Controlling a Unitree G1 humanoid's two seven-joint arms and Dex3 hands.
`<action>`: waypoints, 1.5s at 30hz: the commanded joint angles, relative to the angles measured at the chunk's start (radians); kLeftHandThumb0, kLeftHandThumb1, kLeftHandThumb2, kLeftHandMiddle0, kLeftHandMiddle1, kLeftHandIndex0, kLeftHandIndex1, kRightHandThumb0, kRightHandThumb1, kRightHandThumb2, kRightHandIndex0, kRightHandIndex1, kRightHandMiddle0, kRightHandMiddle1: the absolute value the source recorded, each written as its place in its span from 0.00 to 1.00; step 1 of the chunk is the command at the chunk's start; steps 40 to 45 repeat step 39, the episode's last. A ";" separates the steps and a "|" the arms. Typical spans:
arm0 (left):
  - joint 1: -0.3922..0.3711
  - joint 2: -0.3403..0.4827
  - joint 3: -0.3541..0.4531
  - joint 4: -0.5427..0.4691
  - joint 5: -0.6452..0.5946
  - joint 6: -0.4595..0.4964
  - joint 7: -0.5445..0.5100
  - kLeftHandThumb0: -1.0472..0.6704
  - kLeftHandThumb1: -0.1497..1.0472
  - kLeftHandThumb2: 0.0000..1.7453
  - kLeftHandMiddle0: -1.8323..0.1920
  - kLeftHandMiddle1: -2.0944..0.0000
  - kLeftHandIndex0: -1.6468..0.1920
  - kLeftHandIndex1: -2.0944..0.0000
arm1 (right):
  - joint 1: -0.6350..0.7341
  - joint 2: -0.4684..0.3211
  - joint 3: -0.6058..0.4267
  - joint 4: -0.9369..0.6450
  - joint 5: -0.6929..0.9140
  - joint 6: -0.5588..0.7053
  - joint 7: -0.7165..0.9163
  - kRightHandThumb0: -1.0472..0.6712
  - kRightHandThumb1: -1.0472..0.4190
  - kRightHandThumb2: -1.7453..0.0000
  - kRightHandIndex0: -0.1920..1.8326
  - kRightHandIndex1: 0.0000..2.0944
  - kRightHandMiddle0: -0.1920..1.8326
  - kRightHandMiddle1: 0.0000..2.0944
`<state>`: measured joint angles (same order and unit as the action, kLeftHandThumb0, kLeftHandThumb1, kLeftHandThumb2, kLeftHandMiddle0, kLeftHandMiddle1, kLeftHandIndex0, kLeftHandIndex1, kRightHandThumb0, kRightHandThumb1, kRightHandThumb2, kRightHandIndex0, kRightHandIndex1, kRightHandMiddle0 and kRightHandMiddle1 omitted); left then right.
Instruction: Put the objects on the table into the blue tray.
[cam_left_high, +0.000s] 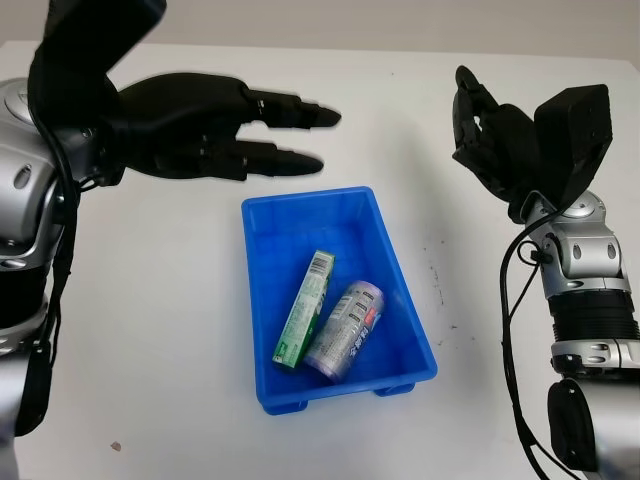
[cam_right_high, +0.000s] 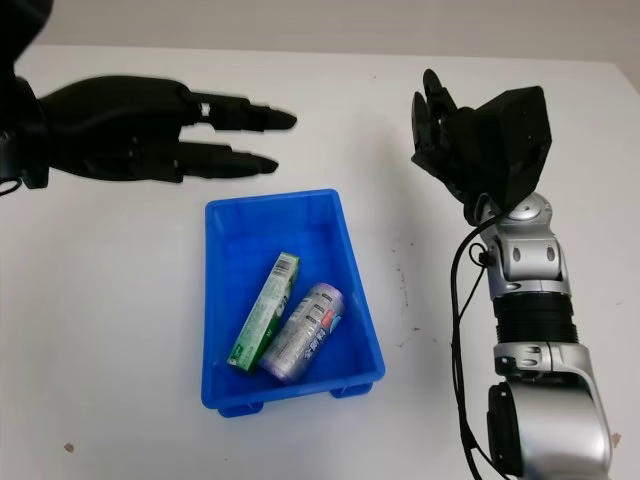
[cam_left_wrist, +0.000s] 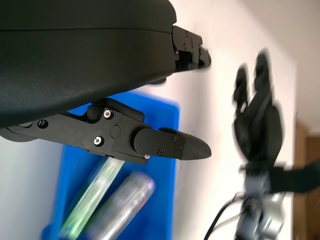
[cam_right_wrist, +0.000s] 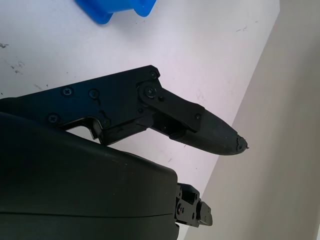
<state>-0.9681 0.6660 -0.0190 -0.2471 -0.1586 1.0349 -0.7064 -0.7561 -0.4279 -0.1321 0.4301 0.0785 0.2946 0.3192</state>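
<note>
The blue tray (cam_left_high: 405, 300) sits in the middle of the white table. Inside it lie a green and white box (cam_left_high: 305, 310) and, touching its right side, a silver can (cam_left_high: 347, 329) on its side. My left hand (cam_left_high: 300, 135) hangs open above the table just behind the tray's far left corner, holding nothing. My right hand (cam_left_high: 478, 125) is raised open to the right of the tray, empty too. The left wrist view looks past my left hand's fingers (cam_left_wrist: 170, 145) down at the tray (cam_left_wrist: 167, 117), the box (cam_left_wrist: 92, 197) and the can (cam_left_wrist: 122, 207).
The white table (cam_left_high: 150, 330) spreads around the tray, with a few dark specks right of the tray (cam_left_high: 437, 275) and a small crumb (cam_left_high: 115, 445) near the front left. A corner of the tray (cam_right_wrist: 112, 7) appears in the right wrist view.
</note>
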 joint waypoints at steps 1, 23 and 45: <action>-0.003 -0.033 0.046 -0.013 0.030 -0.011 0.099 0.30 1.00 0.22 0.66 0.42 0.74 0.38 | -0.016 0.000 -0.005 0.004 0.007 -0.019 0.003 0.21 0.00 0.52 0.00 0.00 0.00 0.00; 0.292 -0.251 0.223 0.654 0.111 -0.900 0.508 0.20 1.00 0.35 1.00 1.00 1.00 1.00 | -0.093 0.094 -0.021 0.133 0.061 -0.132 -0.037 0.17 0.00 0.51 0.00 0.00 0.00 0.00; 0.276 -0.286 0.223 0.797 0.084 -0.955 0.521 0.17 1.00 0.36 1.00 1.00 1.00 1.00 | -0.067 0.119 -0.027 0.198 0.072 -0.200 -0.032 0.16 0.00 0.52 0.00 0.00 0.00 0.00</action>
